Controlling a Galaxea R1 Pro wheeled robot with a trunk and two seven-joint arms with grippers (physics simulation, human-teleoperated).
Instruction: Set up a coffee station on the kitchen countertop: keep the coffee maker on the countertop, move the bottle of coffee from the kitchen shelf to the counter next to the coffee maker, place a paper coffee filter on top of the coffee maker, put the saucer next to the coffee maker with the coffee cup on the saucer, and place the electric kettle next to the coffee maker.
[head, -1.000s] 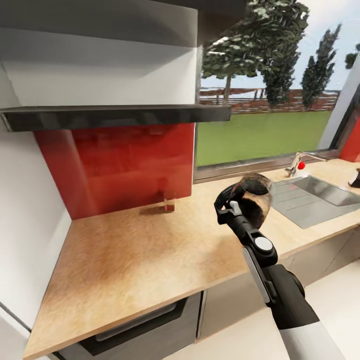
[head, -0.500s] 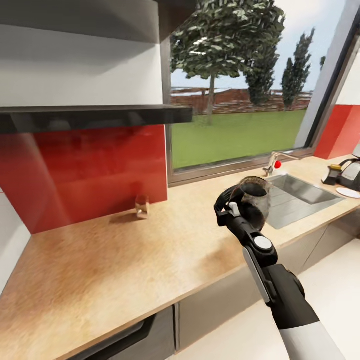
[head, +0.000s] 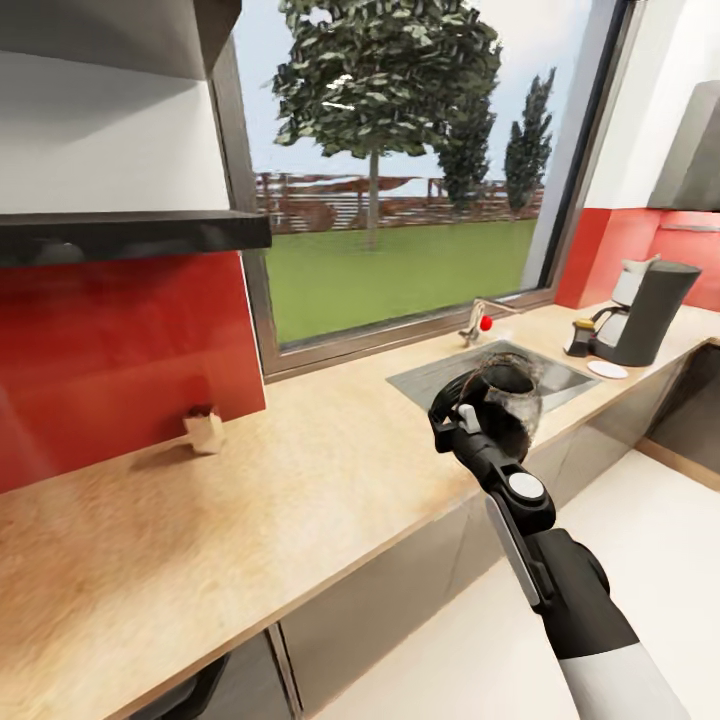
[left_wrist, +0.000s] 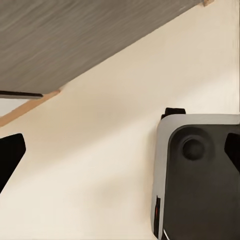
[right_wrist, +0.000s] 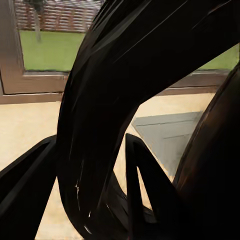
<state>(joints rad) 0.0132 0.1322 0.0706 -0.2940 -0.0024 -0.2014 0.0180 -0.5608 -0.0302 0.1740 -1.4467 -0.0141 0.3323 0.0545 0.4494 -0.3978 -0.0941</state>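
While unlabelled, the electric kettle (head: 508, 398) sits clamped in the right hand (head: 462, 405) — no writing legible.

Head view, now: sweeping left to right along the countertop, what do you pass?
Small tan box by the red backsplash → right gripper holding the electric kettle → sink faucet → small jar → coffee maker.

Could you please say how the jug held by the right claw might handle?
The jug looks glassy, so probably fragile and slick. The right claw grips it by its handle, so it may swing or tilt.
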